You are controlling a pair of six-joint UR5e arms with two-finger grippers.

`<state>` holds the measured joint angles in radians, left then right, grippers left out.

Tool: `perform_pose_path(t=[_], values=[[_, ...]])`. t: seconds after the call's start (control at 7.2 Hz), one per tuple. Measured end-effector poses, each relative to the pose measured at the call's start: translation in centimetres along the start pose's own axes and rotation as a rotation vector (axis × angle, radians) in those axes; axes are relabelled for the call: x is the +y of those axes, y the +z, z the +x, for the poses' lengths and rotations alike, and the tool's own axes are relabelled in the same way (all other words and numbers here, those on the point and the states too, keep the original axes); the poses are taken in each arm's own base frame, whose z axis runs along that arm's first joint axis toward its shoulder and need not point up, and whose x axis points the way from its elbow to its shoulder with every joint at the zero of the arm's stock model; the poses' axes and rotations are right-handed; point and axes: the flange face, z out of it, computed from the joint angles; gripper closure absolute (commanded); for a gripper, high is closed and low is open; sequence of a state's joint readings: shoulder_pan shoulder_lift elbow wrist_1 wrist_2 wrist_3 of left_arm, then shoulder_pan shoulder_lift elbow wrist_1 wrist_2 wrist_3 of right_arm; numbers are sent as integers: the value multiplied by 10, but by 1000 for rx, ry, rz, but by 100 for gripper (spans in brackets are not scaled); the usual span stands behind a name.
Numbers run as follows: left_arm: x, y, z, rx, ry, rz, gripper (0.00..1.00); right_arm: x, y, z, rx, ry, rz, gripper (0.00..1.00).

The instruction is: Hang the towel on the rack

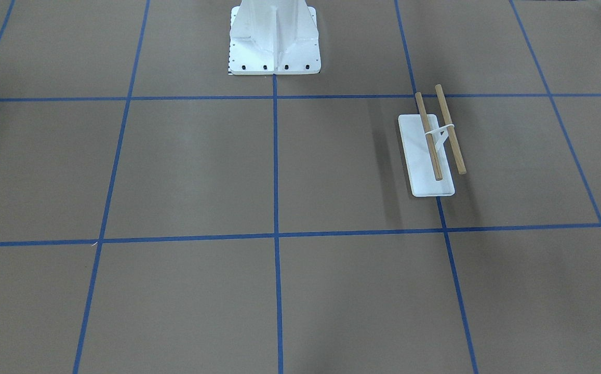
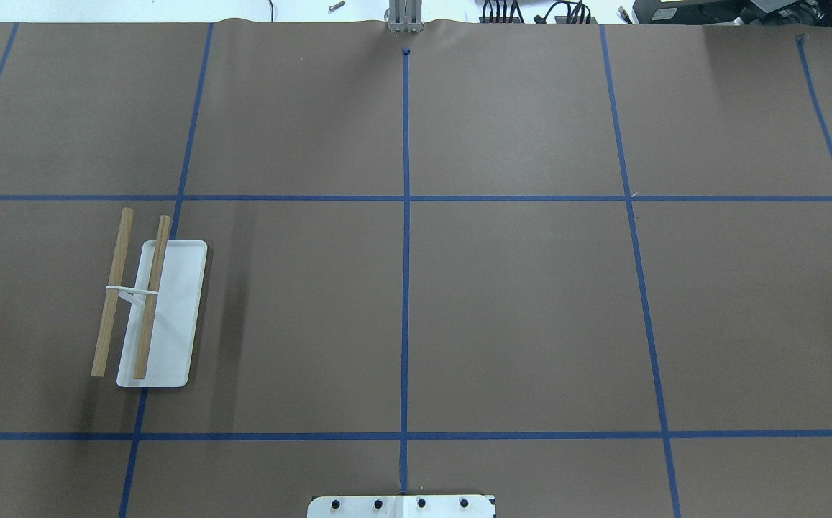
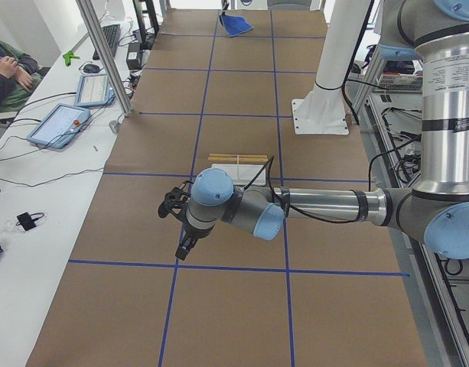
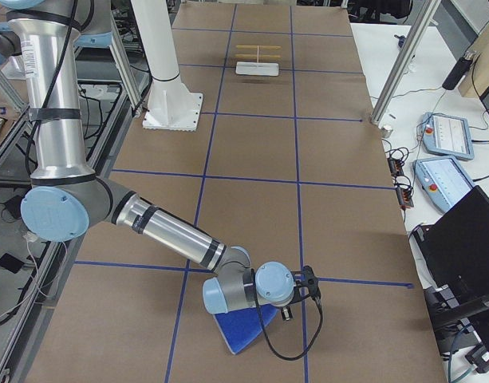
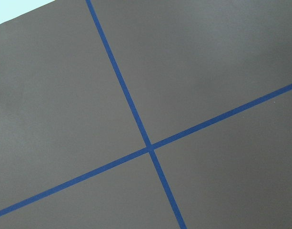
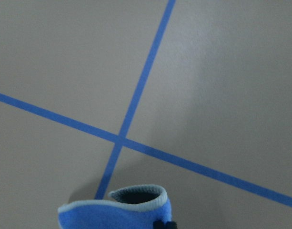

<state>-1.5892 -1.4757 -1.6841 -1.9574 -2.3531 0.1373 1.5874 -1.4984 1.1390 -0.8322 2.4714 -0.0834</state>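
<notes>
A brown paper-covered worktop (image 2: 516, 302), marked into squares by blue tape lines (image 2: 405, 216), runs the length of the robot's station. The towel (image 4: 246, 329) is at the end on the robot's right, far from the rack. The exterior right view shows it partly hidden, a blue cloth lifted off the paper beneath the near arm's wrist. The overhead view catches only a blue corner of it at its right edge. The right wrist camera shows what neither does: the cloth's pale-edged rim curled up into a fold with a dark hollow inside, just beside a tape crossing. The right gripper (image 4: 287, 314) hangs low at the towel's edge; its fingers are closed, pinching the cloth, though only a small dark bit shows at the bottom of the wrist picture. The rack (image 2: 175, 309) stands upright on the robot's left half, its two dowels parallel and bare; the overhead and front-facing views show it clearly, the side views only small. The left gripper (image 3: 184, 251) hovers over a tape crossing near the rack, seen only from the exterior left view, so its fingers cannot be judged. The white pedestal (image 1: 274, 41) stands bolted midway along the robot's edge of the worktop
</notes>
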Motion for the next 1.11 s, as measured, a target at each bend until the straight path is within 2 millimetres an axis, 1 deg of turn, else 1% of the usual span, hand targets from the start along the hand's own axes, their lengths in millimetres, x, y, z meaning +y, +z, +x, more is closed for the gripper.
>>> perform_pose_path(t=[0.14, 0.28, 0.42, 0.56, 0.69, 0.83, 0.97, 1.11], values=[[-2, -1, 0, 0, 2, 2, 1, -34, -17, -19, -2, -57, 47, 100], [-4, -2, 1, 0, 4, 5, 1, -72, -33, -43, -11, -122, 90, 100], [-6, -3, 2, 0, 5, 8, 1, -105, -42, -73, -38, -176, 120, 100], [-10, -5, 4, 1, -5, 14, 1, -135, -48, -107, -71, -199, 139, 100], [-19, -10, 8, 3, -46, 29, 1, -168, -52, -153, -106, -210, 158, 100], [-35, -17, 15, 8, -111, 52, 1, -194, -52, -204, -144, -219, 172, 100], [-62, -29, 26, 36, -206, 86, 1, -211, -51, -263, -174, -232, 188, 100], [-92, -42, 41, 91, -301, 114, 1, -220, -51, -316, -185, -238, 211, 100]])
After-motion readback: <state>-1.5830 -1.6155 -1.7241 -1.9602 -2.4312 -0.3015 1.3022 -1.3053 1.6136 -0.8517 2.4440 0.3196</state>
